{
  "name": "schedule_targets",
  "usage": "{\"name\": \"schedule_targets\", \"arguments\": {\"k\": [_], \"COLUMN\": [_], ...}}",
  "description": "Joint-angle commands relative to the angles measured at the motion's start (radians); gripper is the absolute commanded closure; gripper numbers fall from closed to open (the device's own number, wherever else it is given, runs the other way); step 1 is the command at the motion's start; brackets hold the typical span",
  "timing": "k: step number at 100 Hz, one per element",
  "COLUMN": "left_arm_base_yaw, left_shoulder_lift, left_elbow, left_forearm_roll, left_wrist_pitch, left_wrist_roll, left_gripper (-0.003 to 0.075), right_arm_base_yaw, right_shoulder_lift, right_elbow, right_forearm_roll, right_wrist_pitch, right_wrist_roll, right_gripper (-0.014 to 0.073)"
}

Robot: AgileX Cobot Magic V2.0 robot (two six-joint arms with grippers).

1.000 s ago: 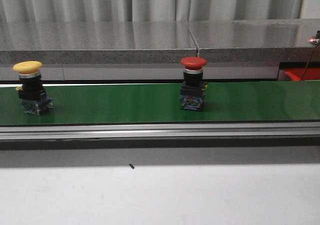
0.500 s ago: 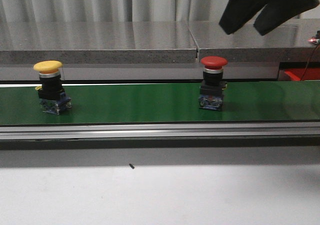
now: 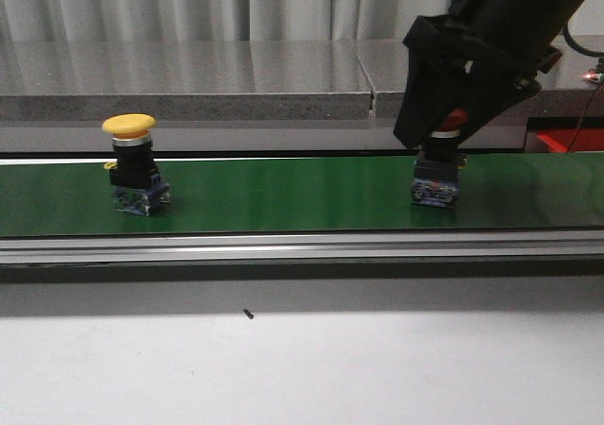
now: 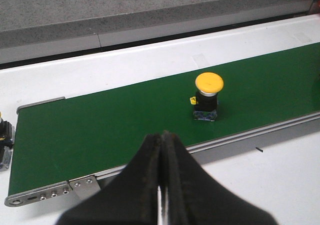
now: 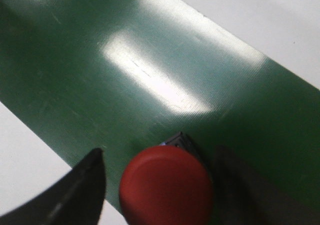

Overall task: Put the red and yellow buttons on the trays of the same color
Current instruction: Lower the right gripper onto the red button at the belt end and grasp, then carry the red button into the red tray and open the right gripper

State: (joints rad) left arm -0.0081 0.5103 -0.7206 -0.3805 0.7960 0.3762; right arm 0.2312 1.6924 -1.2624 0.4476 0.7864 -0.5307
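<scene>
Right hand [image 3: 451, 134] is hanging over the red button [image 3: 456, 119], its two dark fingers [image 3: 421, 104] spread wide apart, one on each side of the cap. From the right wrist camera the red button [image 5: 166, 189] is sitting between the fingers [image 5: 82, 195] with green showing in the gaps on both sides, so the pads are standing apart from the cap and gripping nothing. That button is standing upright on the green conveyor belt [image 3: 283, 194], toward the right end as the front camera sees it, its black-and-blue block body resting on the belt surface.

Left hand [image 4: 161, 185] is showing in the left wrist camera with its fingers pressed together, tip against tip, holding nothing. It is hovering near the metal edge rail [image 4: 45, 191] of the belt [image 4: 100, 125], well apart from the yellow button [image 4: 208, 82].

From the front, the yellow button [image 3: 130, 125] is standing upright on the belt toward the left, well apart from the red one, with a silver collar under its domed cap and a blue-and-black block below. A grey stone ledge [image 3: 189, 80] is running behind the belt, and a white tabletop [image 3: 302, 368] is lying in front of it. A patch of red [image 3: 569, 140] is showing at the far right behind the belt; I cannot tell what it is.
</scene>
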Motion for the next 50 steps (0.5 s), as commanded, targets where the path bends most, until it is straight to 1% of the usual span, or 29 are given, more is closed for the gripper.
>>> {"name": "schedule_targets", "arguments": {"k": [1, 10, 17, 30, 37, 50], "left_arm_base_yaw": [-0.009, -0.009, -0.009, -0.009, -0.009, -0.009], "left_shoulder_lift": [0.006, 0.006, 0.006, 0.006, 0.006, 0.006], "left_elbow": [-0.025, -0.025, -0.025, -0.025, -0.025, -0.025], "left_forearm_roll": [-0.027, -0.027, -0.027, -0.027, -0.027, -0.027], "left_wrist_pitch": [-0.072, -0.072, -0.072, -0.072, -0.072, -0.072], "left_wrist_roll": [0.002, 0.002, 0.002, 0.002, 0.002, 0.002], "left_gripper": [0.0741, 0.0741, 0.0741, 0.0741, 0.0741, 0.0741], "right_arm_base_yaw": [0.001, 0.0, -0.003, -0.052, -0.112, -0.254], "right_shoulder_lift": [-0.038, -0.042, -0.045, -0.07, -0.083, -0.074], "right_elbow": [-0.032, -0.035, -0.046, -0.096, -0.147, -0.265], "right_forearm_roll": [0.014, 0.014, 0.013, 0.013, 0.013, 0.013], "right_wrist_pitch": [-0.022, -0.024, -0.024, -0.024, -0.011, 0.049], "right_wrist_roll": [-0.012, -0.012, -0.012, -0.01, -0.008, 0.01], "right_gripper": [0.0328, 0.0477, 0.0543, 0.0555, 0.0555, 0.0555]}}
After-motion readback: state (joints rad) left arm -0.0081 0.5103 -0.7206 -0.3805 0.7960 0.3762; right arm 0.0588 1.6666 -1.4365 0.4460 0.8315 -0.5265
